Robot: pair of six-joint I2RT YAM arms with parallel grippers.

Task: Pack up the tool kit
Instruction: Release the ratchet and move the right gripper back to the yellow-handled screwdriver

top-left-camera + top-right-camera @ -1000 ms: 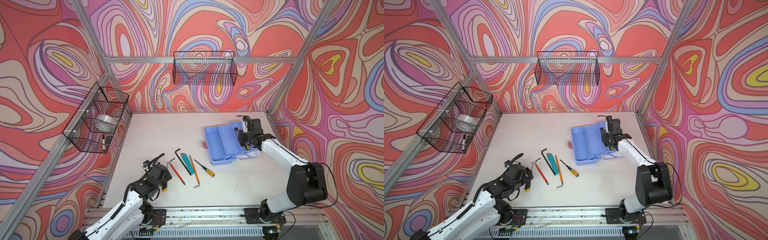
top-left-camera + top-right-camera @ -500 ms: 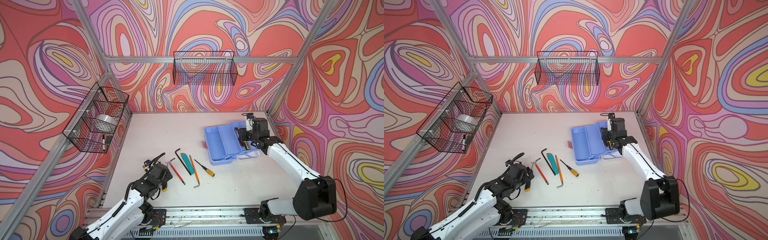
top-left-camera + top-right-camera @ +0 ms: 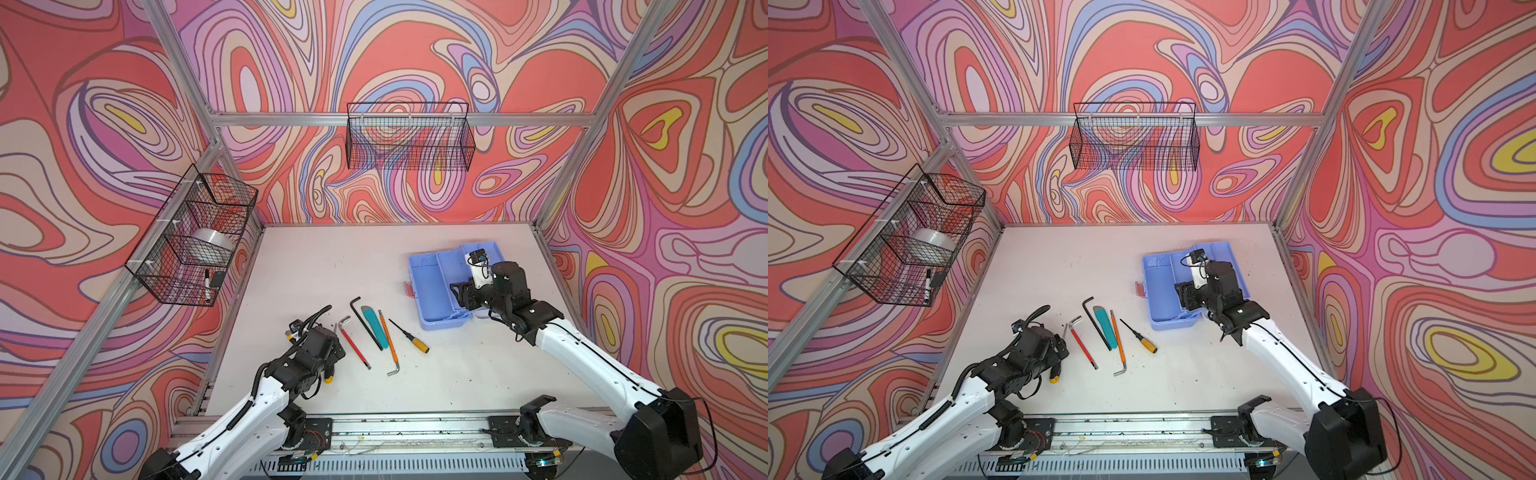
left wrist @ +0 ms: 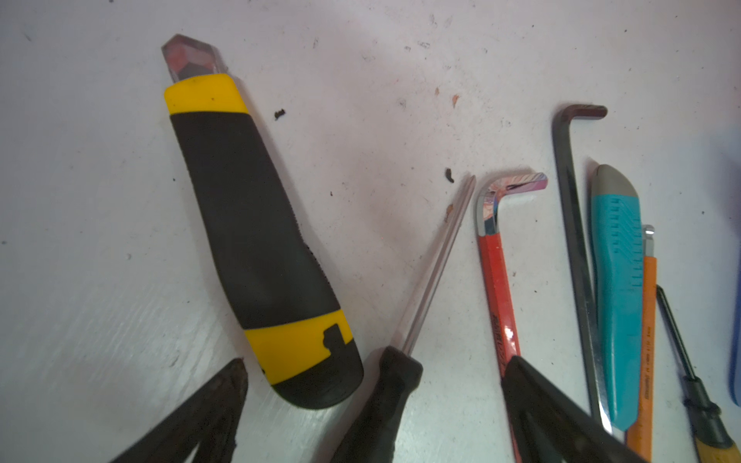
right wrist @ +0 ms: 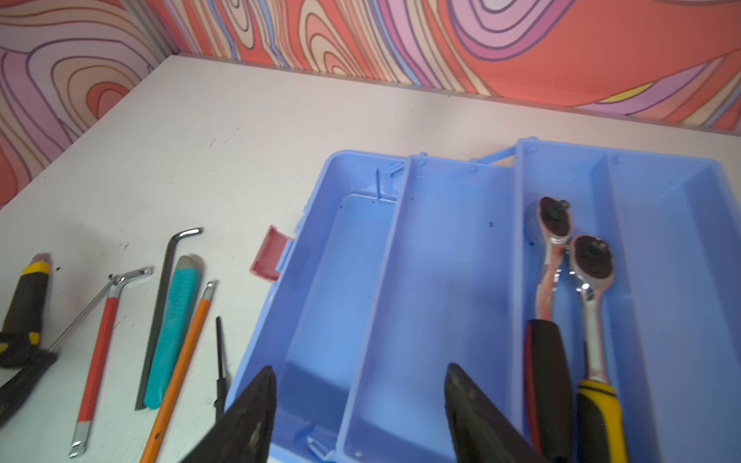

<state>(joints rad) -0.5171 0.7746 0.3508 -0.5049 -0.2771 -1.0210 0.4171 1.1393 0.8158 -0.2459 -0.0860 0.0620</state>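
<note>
Right wrist view: two ratchets in the tool kit, other tools unpacked; left gripper and right gripper spread, empty

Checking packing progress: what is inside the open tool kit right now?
Two ratchet wrenches lie side by side in one tray compartment of the tool kit; the rest in view looks bare. In both top views the right arm covers them.

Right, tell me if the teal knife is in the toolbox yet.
No, the teal knife lies on the table, outside the toolbox.
</note>
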